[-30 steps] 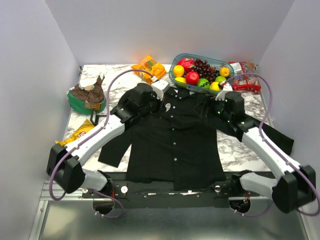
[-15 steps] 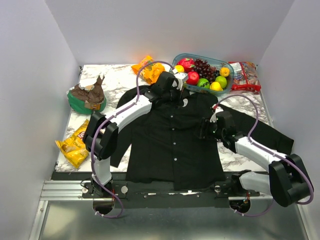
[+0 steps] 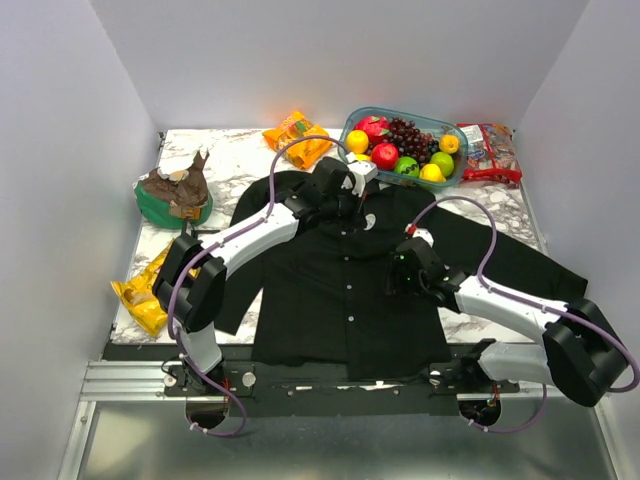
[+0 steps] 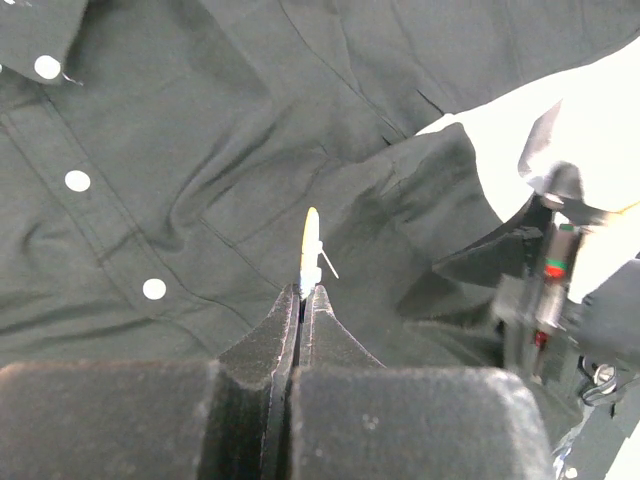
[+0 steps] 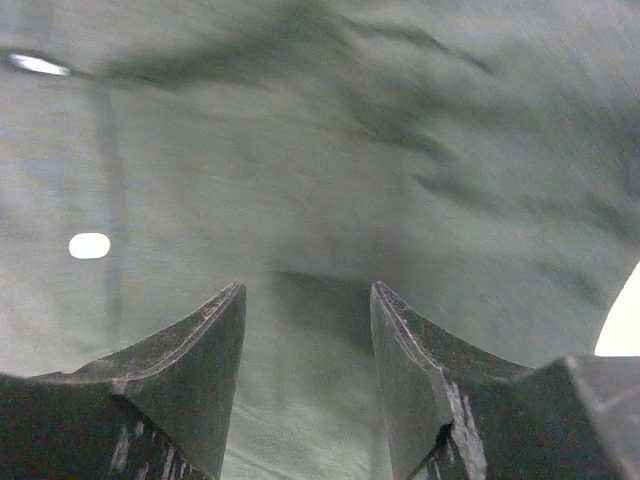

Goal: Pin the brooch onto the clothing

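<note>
We hold our left claw (image 4: 301, 293) clamped on the rim of the tiny, light, likely slippery pale silvery-gold round brooch (image 4: 310, 245), over the soft black buttoned shirt (image 4: 200, 130) that our right claw (image 5: 305, 300), jaws apart, could hold taut.

Marble-top table (image 3: 240, 150) w/ black shirt (image 3: 340, 300) spread at centre; fruit tub (image 3: 343, 138), orange snack bag (image 3: 295, 135) & red packet (image 3: 487, 150) at far edge; green bowl (image 3: 160, 208), yellow chip bag (image 3: 145, 290) on left.

Bright even light, right wrist view blurred
</note>
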Controlling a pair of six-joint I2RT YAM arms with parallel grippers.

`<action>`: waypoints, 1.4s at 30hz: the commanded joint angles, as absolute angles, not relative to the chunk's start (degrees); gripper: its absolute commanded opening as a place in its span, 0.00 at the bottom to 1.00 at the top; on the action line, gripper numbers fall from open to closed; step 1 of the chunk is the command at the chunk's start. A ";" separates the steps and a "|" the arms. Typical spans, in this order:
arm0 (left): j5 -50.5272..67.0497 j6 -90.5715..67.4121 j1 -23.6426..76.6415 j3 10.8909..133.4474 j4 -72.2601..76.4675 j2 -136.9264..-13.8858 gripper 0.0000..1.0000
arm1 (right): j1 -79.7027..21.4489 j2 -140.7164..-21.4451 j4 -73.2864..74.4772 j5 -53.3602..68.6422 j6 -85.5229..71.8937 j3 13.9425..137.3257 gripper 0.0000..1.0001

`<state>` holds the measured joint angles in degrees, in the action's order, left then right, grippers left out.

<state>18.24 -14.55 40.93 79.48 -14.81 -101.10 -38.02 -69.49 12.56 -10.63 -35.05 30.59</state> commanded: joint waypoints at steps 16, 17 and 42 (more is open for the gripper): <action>22.50 -14.33 40.87 79.98 -13.62 -94.13 0.00 | -45.52 -81.47 31.64 -23.73 -47.80 39.02 0.51; 22.67 -14.41 40.96 79.98 -13.62 -94.13 0.00 | -45.79 -82.61 31.81 -23.64 -48.07 39.20 0.45; 20.92 -14.50 41.13 80.16 -14.33 -95.27 0.00 | -53.35 -65.94 38.06 -14.33 -57.04 34.98 0.05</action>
<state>21.26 -14.44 40.88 79.48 -14.33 -95.85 -52.84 -70.98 36.45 -17.06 -55.70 36.05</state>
